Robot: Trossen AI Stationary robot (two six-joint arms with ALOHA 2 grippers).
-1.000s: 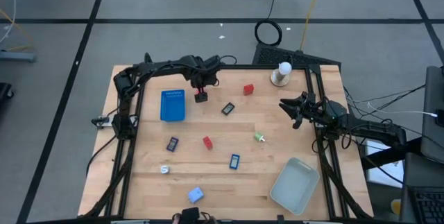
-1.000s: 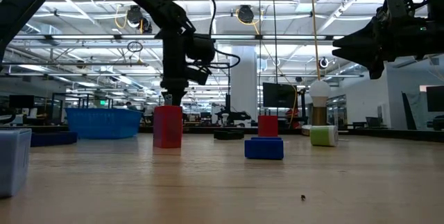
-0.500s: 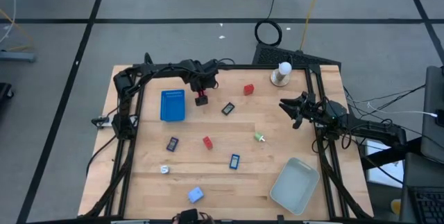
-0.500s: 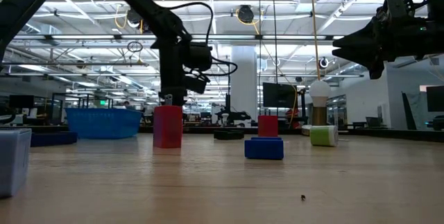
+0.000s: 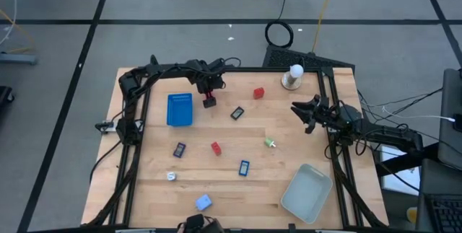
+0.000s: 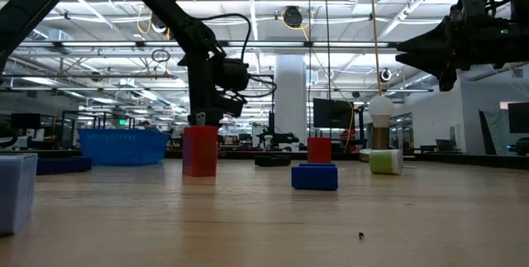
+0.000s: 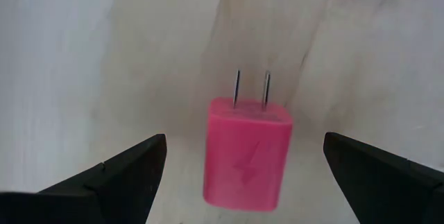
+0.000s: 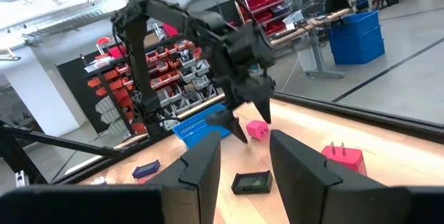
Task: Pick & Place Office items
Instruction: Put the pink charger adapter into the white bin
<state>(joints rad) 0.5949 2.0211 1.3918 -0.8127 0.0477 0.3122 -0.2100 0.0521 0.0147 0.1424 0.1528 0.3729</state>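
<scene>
- Blue basket (image 5: pixel 180 109): you find it far left on the wooden table (image 5: pixel 216 190).
- Left gripper (image 5: pixel 209 94): your fingers stand wide apart, holding nothing, poised above the pink plug.
- Pink plug (image 7: pixel 246 153): a blocky charger lying flat, two metal prongs, lightning mark on its face; it sits just beside the basket.
- Scattered office items: red block (image 5: pixel 258 93), black display device, green piece (image 5: pixel 270 143).
- Right gripper (image 5: pixel 307 115): raised near the table's right edge, fingers narrowly parted, empty.
- Translucent tray (image 5: pixel 307 192): near right corner.
- Beyond: open workshop with shelving.
</scene>
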